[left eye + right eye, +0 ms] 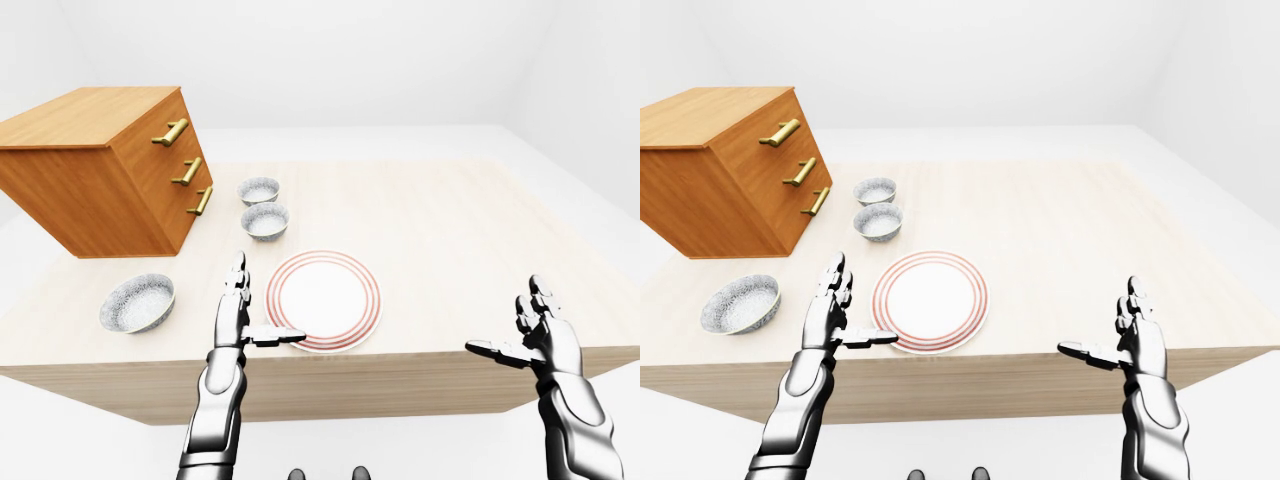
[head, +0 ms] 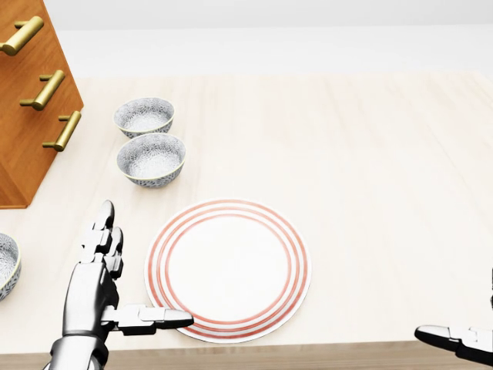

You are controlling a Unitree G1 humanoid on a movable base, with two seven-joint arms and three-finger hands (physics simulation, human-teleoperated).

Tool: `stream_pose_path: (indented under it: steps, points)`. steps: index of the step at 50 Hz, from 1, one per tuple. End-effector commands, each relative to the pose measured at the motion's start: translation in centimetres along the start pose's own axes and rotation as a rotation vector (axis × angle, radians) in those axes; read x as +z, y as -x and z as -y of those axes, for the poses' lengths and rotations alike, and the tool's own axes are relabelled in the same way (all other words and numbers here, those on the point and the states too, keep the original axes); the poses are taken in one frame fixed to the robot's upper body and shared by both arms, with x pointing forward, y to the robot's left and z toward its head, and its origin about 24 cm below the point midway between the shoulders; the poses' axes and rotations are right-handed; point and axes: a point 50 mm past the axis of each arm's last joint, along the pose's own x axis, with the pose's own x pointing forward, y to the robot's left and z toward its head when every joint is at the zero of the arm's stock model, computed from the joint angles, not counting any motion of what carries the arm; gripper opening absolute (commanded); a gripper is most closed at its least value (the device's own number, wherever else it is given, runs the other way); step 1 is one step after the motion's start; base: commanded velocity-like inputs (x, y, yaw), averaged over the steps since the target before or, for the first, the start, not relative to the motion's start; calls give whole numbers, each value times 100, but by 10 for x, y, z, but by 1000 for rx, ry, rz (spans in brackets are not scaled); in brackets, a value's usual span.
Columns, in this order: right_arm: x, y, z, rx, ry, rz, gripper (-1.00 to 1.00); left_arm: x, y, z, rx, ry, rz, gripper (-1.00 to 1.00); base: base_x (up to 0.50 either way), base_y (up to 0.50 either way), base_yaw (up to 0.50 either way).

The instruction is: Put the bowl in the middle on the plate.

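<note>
Three speckled grey bowls stand on the light wooden table. The middle bowl [image 2: 151, 159] sits just below the far bowl [image 2: 144, 117], both beside the drawer cabinet. The third bowl [image 1: 137, 303] lies apart at the lower left. A white plate with red rings [image 2: 229, 269] lies near the table's lower edge, below and to the right of the middle bowl. My left hand [image 1: 268, 300] is open at the plate's left rim, its thumb reaching over the rim. My right hand [image 1: 503, 318] is open and empty at the lower right, past the table's edge.
A wooden cabinet [image 1: 90, 170] with three brass handles stands at the upper left of the table, close to the two bowls. The table's near edge [image 1: 400, 375] runs just below the plate. White walls and floor surround the table.
</note>
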Motion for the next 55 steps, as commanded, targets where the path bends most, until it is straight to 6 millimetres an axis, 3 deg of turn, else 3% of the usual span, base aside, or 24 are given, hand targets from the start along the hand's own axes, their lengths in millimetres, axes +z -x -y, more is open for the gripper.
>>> stream_pose_path:
  steps: [1,55]
  points:
    - [0,0,-1,0,0,-1,100,0,0,0,0,0,0,100,0,0,0]
    - [-6,-4,1,24,0,-21,100,-1,1,0,-6,-3,2,100,0,0,0]
